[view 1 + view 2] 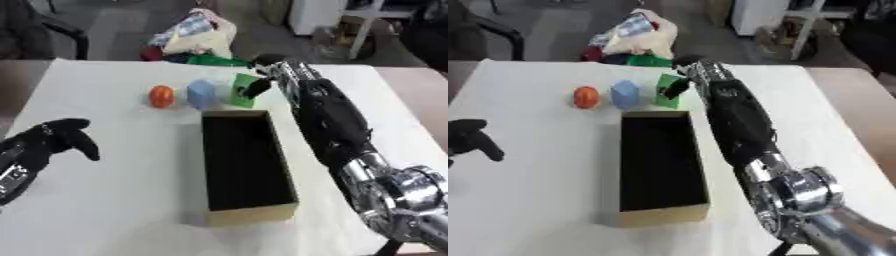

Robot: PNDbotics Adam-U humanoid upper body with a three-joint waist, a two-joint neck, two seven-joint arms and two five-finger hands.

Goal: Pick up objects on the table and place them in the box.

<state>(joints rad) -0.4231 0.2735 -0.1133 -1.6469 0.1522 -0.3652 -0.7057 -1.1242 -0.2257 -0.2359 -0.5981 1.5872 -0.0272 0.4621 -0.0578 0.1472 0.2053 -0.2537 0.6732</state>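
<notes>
Your right hand (pixel 267 75) is stretched out to the far side of the white table (pixel 114 200), past the end of the box (pixel 245 165). Its fingers are spread open at the green block (pixel 245 92), and a dark fingertip lies against the block's face; the hand hides part of it. The block sits on the table just beyond the box's far end wall.

Left of the green block you have 2 more objects in a row: a light blue block (pixel 200 93) just beside it, and an orange ball (pixel 161 96) next to that (the 3 stand close together, none of them in the box). The box itself is a long cardboard tray with a dark inside, lying lengthwise away from you near the middle of the table.

Your left hand (pixel 44 145) is held above the lower left of the table, well apart from everything, with its fingers loosely bent and nothing in them.

Beyond the table's far edge lies a heap of coloured bags (pixel 197 40).
</notes>
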